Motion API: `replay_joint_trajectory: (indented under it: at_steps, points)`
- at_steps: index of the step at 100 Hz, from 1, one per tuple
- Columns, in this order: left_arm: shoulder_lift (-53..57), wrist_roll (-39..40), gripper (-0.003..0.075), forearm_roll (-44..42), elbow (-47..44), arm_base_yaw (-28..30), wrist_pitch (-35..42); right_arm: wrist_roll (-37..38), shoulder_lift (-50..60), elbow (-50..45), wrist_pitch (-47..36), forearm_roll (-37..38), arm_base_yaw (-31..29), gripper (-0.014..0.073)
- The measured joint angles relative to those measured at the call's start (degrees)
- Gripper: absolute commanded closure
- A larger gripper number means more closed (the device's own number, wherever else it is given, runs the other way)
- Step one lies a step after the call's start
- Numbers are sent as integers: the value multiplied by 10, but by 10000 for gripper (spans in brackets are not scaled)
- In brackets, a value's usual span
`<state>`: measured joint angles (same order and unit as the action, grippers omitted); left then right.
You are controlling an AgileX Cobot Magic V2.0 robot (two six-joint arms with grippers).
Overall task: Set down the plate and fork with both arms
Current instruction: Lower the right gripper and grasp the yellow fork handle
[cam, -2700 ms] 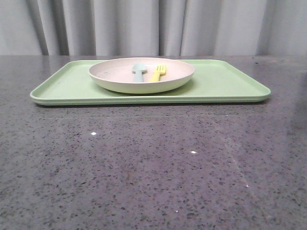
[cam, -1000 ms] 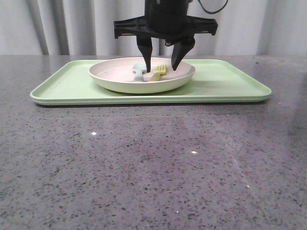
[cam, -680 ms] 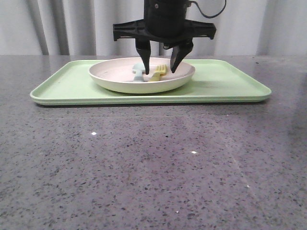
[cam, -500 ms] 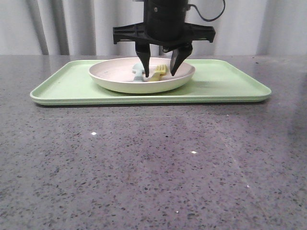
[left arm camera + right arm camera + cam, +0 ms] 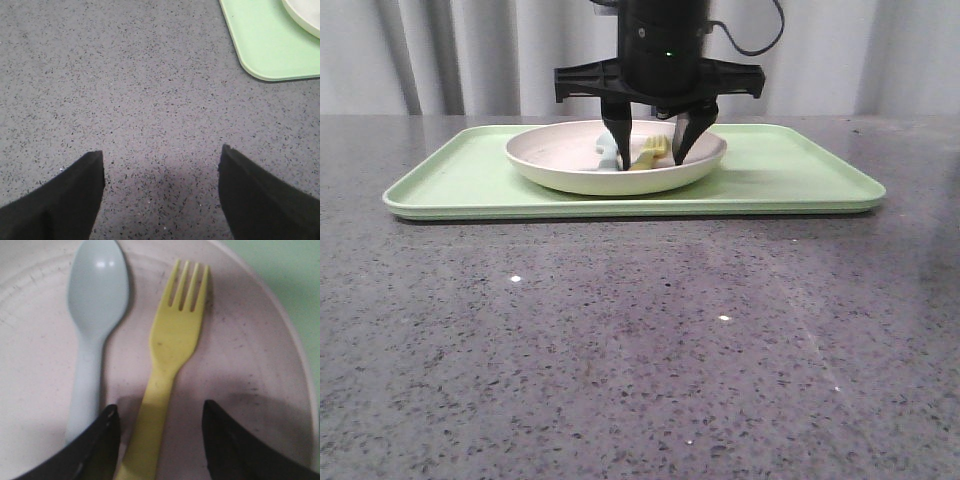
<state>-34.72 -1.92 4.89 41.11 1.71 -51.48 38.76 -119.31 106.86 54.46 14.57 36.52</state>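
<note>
The cream-pink plate (image 5: 570, 160) rests on the light-green tray (image 5: 790, 175). Inside it lie the yellow fork (image 5: 653, 153) and a pale blue spoon (image 5: 607, 152). My right gripper (image 5: 651, 157) is lowered into the plate, open, one finger on each side of the fork's handle. In the right wrist view the fork (image 5: 172, 347) runs between the fingertips (image 5: 111, 415) of the right gripper (image 5: 159, 410), with the spoon (image 5: 95, 315) beside it on the plate (image 5: 260, 355). My left gripper (image 5: 161, 155) hangs open over bare table, with the tray's corner (image 5: 260, 55) nearby.
A grey speckled tabletop (image 5: 640, 350) stretches in front of the tray. Grey curtains (image 5: 470, 50) hang behind the table. The tray has bare green surface right of the plate.
The right arm came in from above and has sunk lower, its fingertips now down inside the plate around the fork handle. Plate, fork and spoon have not moved.
</note>
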Motion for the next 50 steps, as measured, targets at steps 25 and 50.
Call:
replay_joint_trajectory:
  at_steps: [25,50]
  points:
    - [0,0,248,0,0,0,0,0,0,1,0,-1,0,487]
    - [0,0,248,0,0,0,0,0,0,1,0,-1,0,635]
